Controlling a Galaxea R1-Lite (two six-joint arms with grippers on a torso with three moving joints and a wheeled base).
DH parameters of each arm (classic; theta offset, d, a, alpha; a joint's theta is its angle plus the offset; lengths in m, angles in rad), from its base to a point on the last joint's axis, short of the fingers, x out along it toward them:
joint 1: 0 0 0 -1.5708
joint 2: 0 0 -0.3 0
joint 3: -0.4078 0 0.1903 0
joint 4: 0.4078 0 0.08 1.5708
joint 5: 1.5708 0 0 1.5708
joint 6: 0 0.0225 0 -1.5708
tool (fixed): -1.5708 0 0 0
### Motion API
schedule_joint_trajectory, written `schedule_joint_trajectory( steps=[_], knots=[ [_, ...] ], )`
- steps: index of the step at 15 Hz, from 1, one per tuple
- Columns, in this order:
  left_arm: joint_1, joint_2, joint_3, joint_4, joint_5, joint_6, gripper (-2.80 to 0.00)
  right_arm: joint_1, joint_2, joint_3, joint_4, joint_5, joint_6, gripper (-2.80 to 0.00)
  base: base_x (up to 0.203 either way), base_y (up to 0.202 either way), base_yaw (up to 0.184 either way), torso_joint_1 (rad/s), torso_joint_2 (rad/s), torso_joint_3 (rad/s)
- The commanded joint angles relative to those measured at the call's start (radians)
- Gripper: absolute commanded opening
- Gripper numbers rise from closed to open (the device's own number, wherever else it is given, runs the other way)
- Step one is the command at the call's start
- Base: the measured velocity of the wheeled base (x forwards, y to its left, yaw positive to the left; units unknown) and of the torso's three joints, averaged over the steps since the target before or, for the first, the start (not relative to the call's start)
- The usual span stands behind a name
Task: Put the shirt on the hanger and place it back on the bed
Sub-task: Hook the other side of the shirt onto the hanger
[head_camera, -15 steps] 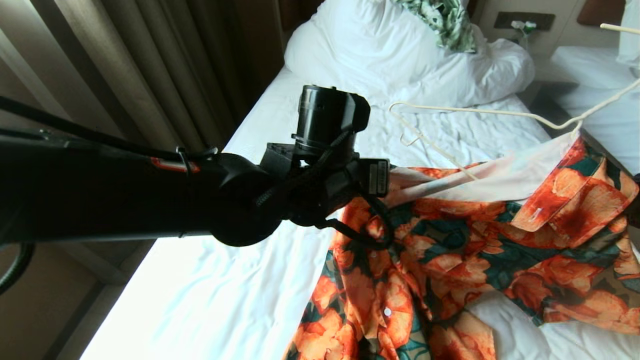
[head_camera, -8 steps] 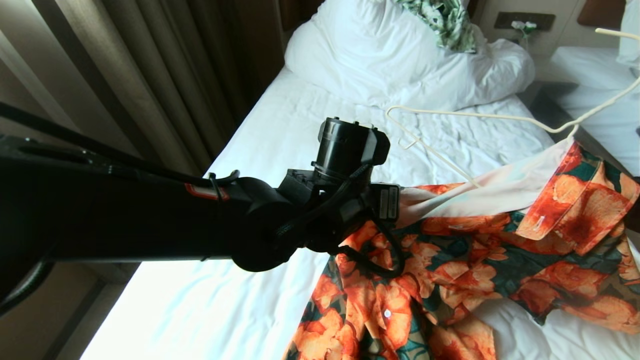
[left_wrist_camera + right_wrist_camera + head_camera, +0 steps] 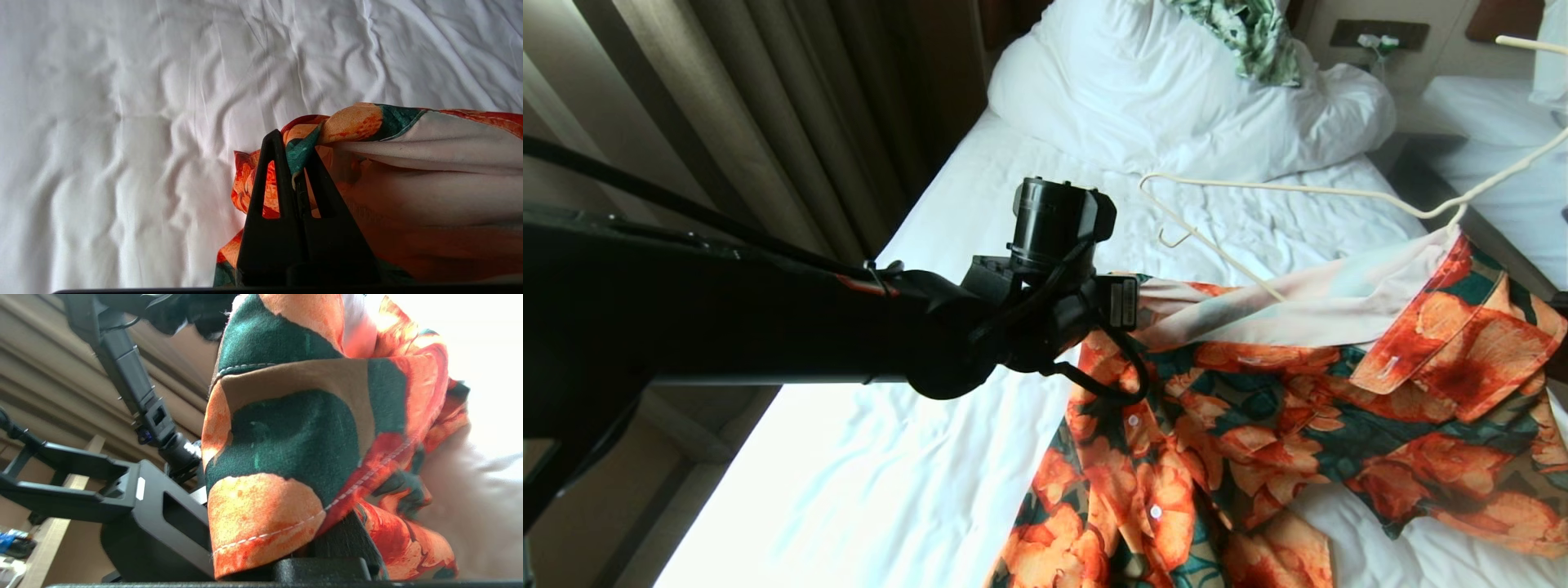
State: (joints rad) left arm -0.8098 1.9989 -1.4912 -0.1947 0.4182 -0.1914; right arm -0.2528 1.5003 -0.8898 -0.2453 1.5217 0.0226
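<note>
Shirt point(image 3: 1258, 408) cloth is stretched across the bed point(image 3: 890, 457), its long axis running from the left claw point(image 3: 1139, 298) at the middle of the head view toward the right edge of that view. The upper hem is lifted off the sheet and turned out, showing the pale inside, while the button placket and lower front hang down and lie crumpled on the sheet toward the near edge. The collar sits at the far right, flipped open.

In the left wrist view the left claw point(image 3: 296, 163) has its fingers point(image 3: 269, 183) pressed together, pinching a bunched fold of the shirt point(image 3: 408, 163) above the wrinkled sheet. In the right wrist view the right claw point(image 3: 322, 539) is mostly draped by the shirt point(image 3: 294, 437); it is closed with cloth gathered in it.

The hanger point(image 3: 1258, 189) lies nearly level just beyond the lifted hem, its long bar parallel to the shirt's axis. One shoulder tip points left, and the other end slopes up to the right past the collar. A thin arm of it slants down to the pale cloth.
</note>
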Motion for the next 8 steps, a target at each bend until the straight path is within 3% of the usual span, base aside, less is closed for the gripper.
schedule_joint_trajectory(
  steps=[1, 8],
  knots=[
    [0.014, 0.006, -0.03, 0.001, 0.004, 0.005, -2.8, 0.007, -0.017, 0.008, -0.002, 0.008, 0.0, -2.8, 0.0, 0.0, 0.0, 0.0, 0.0, 0.0],
    [0.031, -0.05, -0.182, 0.068, 0.01, 0.101, -2.8, 0.03, -0.012, 0.022, -0.002, 0.008, 0.002, -2.8, 0.0, 0.0, 0.0, 0.0, 0.0, 0.0]
  ],
)
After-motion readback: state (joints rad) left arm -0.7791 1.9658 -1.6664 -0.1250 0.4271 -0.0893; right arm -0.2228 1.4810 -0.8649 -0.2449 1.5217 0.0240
